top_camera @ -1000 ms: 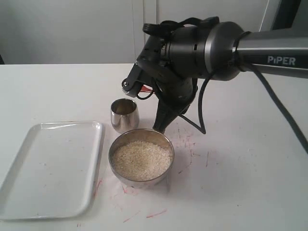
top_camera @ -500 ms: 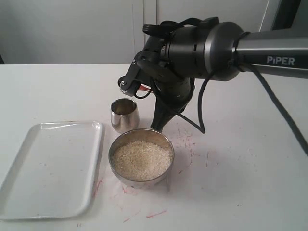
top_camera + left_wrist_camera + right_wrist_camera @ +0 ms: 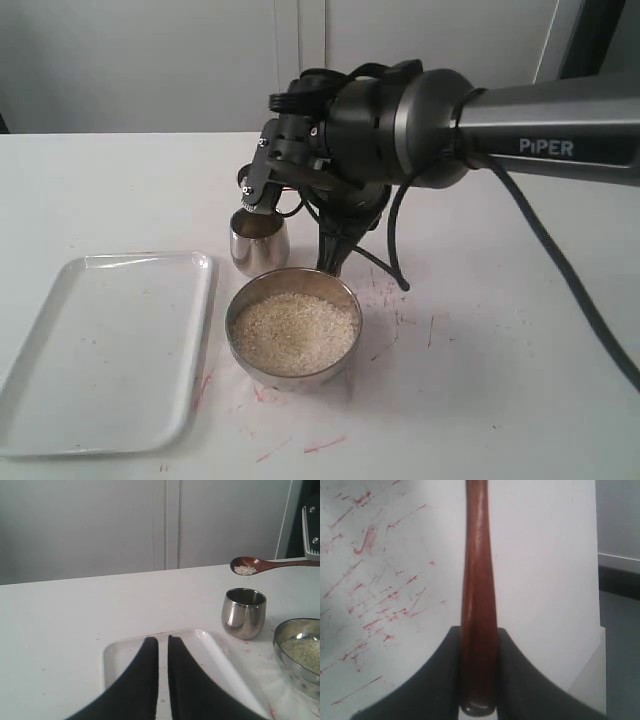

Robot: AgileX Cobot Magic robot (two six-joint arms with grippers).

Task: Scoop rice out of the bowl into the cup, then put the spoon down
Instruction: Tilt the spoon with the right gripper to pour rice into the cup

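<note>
In the left wrist view the reddish-brown spoon (image 3: 260,564) hangs level, its head just above the steel cup (image 3: 244,612) and holding a few grains of rice (image 3: 245,570). My right gripper (image 3: 479,630) is shut on the spoon handle (image 3: 479,580). In the exterior view that gripper (image 3: 252,195) hovers just right of the cup (image 3: 258,240), and the arm hides the spoon. The steel bowl (image 3: 290,378) in front of the cup is full of rice (image 3: 293,330). My left gripper (image 3: 163,640) is shut on nothing, well above the table.
A white rectangular tray (image 3: 150,258) lies left of the bowl and holds nothing. Red scratch marks (image 3: 385,295) cover the white table right of the bowl. The right arm's black cable (image 3: 400,270) hangs down behind the bowl.
My right arm has shifted slightly left and turned a little, carrying the spoon with it. The bowl, cup and tray have not moved.
</note>
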